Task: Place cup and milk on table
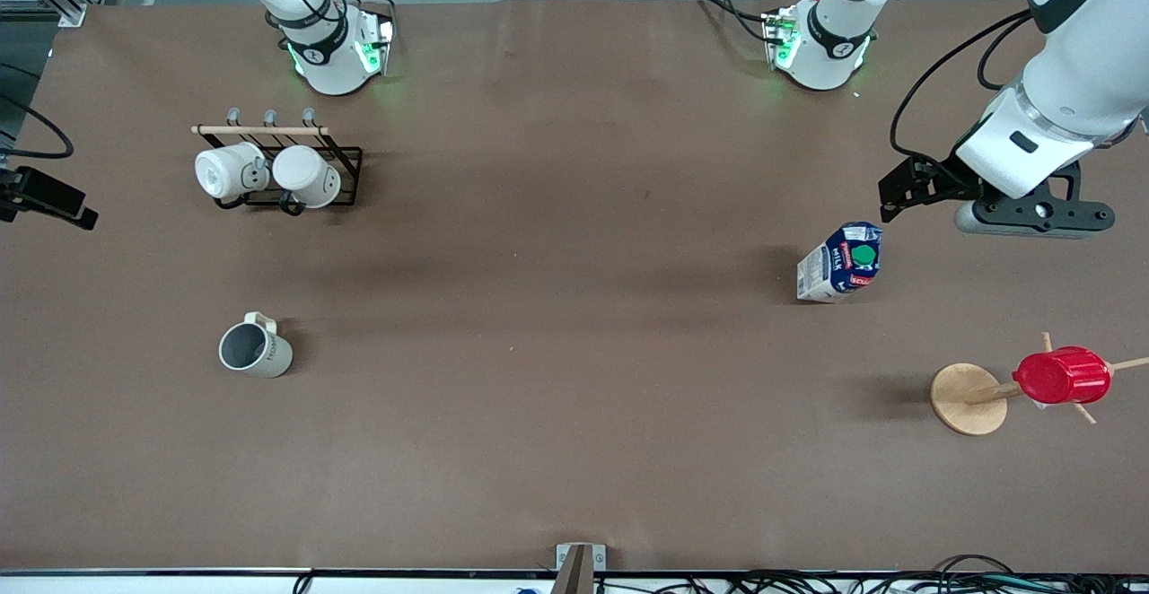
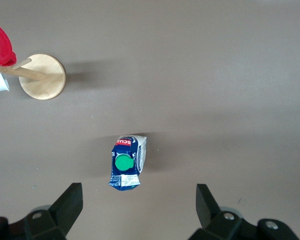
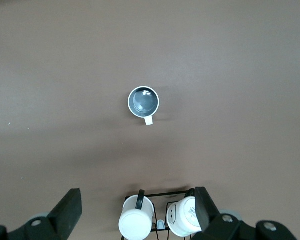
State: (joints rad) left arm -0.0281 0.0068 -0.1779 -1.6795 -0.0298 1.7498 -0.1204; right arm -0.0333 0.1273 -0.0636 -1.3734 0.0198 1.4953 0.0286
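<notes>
The cup (image 1: 256,349) stands upright on the brown table (image 1: 556,307) toward the right arm's end, handle toward the robots; the right wrist view shows its dark grey inside (image 3: 143,101). The milk (image 1: 841,262) stands upright on the table toward the left arm's end, and its green cap shows in the left wrist view (image 2: 125,162). My left gripper (image 1: 902,192) is open and empty, up in the air beside the milk (image 2: 140,200). My right gripper (image 3: 137,202) is open and empty, high over the mug rack; only a part of it shows at the front view's edge (image 1: 54,199).
A black wire rack (image 1: 337,177) with two white mugs (image 1: 229,172) stands near the right arm's base. A round wooden disc (image 1: 965,401) with a pegged stand bears a ribbed red cup (image 1: 1061,376), nearer to the front camera than the milk.
</notes>
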